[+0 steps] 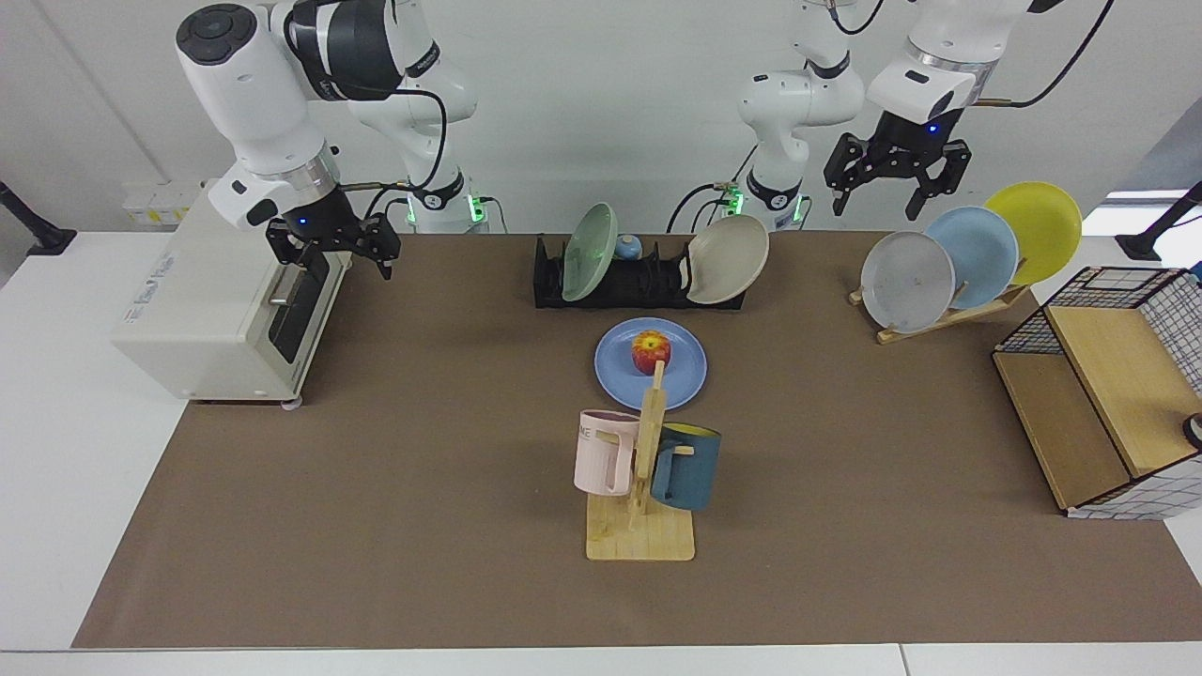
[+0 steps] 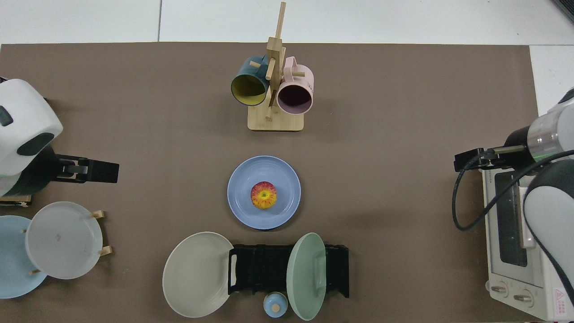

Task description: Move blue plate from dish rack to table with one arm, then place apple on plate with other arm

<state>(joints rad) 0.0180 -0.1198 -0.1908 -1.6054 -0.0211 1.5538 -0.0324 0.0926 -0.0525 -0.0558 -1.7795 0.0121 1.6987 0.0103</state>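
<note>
Facing view: the blue plate lies flat on the brown mat of the table, just in front of the dish rack, and the apple sits on it, stem up. The rack holds a green plate and a beige plate leaning in its slots. In front of the blue plate stands a wooden mug stand with a pink mug and a dark teal mug.

The right gripper hangs beside the toaster oven at the mat's edge, fingers spread wide and holding nothing. The left gripper waits up high near the wooden plate rack, its fingers also spread wide and empty.

From the top view, the apple sits near the plate's middle, with both grippers well apart from it.
</note>
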